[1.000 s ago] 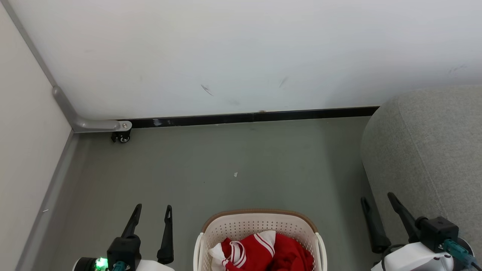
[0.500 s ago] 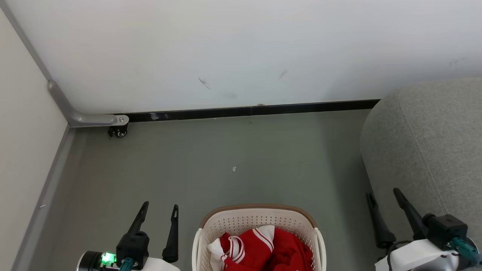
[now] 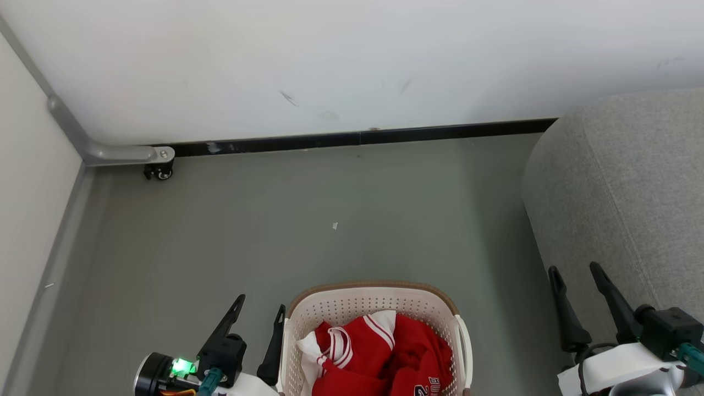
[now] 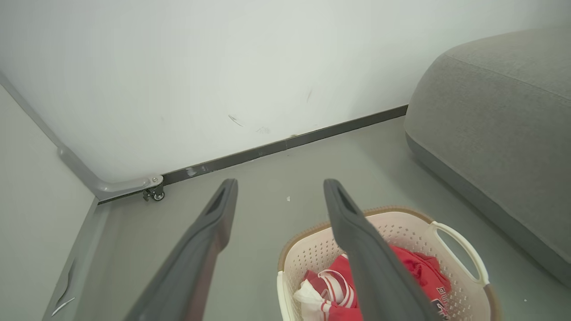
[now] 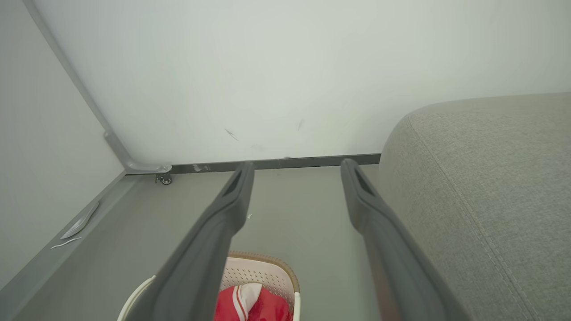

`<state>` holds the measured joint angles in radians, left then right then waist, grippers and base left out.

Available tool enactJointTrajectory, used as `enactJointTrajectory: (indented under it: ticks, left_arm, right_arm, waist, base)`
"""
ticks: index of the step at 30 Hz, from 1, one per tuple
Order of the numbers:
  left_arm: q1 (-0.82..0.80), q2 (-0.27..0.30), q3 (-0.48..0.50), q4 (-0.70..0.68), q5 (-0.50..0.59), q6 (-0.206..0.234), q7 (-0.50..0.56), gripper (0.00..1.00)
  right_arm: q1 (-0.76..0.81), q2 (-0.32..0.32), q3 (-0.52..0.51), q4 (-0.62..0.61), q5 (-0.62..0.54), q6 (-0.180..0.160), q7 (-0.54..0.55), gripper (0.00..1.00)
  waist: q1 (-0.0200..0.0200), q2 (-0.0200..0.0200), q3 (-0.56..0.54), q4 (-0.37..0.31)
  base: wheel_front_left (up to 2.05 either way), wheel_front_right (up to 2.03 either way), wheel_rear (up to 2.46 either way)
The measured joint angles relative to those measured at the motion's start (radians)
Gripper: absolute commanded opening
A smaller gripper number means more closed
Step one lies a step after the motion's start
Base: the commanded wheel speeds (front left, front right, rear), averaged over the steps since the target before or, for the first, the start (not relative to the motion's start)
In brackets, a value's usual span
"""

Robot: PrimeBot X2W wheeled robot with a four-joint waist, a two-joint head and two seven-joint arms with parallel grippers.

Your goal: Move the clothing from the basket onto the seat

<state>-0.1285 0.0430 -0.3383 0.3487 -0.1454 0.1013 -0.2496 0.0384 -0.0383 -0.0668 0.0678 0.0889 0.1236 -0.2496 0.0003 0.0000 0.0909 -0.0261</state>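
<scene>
The clothing, bright red with white striped trim and a printed number, lies heaped in the cream-white basket at the bottom centre of the head view. The clothing and the basket also appear in the left wrist view. The grey seat fills the right side. My left gripper stands open just left of the basket's rim, holding nothing. My right gripper is open too, hanging empty between basket and seat. In the right wrist view the basket, the clothing and the seat show.
A white wall with a black skirting strip runs across the far side. A grey partition panel closes the left, its metal foot ending in a small caster. Bare grey floor lies beyond the basket.
The camera has tilted down, so wall and floor slid up and more of the basket shows. Both grippers stay open; the left one now stands nearer the basket's rim.
</scene>
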Motion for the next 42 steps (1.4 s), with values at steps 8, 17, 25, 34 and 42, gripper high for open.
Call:
enactJointTrajectory:
  ticks: [8, 17, 25, 34, 42]
  left_arm:
    - [-0.041, -0.001, -0.03, 0.048, 0.017, -0.016, 0.0, 1.0]
    - [-0.116, -0.002, -0.052, 0.091, 0.042, -0.025, 0.0, 1.0]
    - [-0.176, -0.002, -0.087, 0.154, 0.085, -0.035, -0.003, 1.0]
    - [-0.258, -0.002, -0.107, 0.209, 0.127, -0.044, -0.003, 1.0]
    - [-0.327, 0.011, -0.132, 0.252, 0.162, -0.053, -0.003, 1.0]
  right_arm:
    - [-0.002, 0.0, -0.011, -0.03, 0.014, 0.0, -0.001, 1.0]
    - [-0.044, 0.0, -0.023, -0.071, 0.026, 0.0, -0.001, 1.0]
    - [-0.091, 0.0, -0.042, -0.104, 0.026, 0.0, -0.001, 1.0]
    - [-0.169, 0.0, -0.042, -0.138, 0.051, 0.0, -0.001, 1.0]
    - [-0.237, 0.0, -0.049, -0.155, 0.087, 0.0, -0.002, 1.0]
  waist:
    - [0.0, 0.0, 0.053, -0.012]
    - [0.0, 0.0, 0.13, -0.029]
    - [-0.0001, 0.0, 0.215, -0.048]
    - [-0.0001, 0.0, 0.323, -0.075]
    - [-0.0001, 0.0, 0.416, -0.1]
  base:
    - [0.0, 0.0, 0.0]
    - [0.0, 0.0, 0.0]
    - [0.0, 0.0, 0.0]
    - [0.0, 0.0, 0.0]
    - [0.0, 0.0, 0.0]
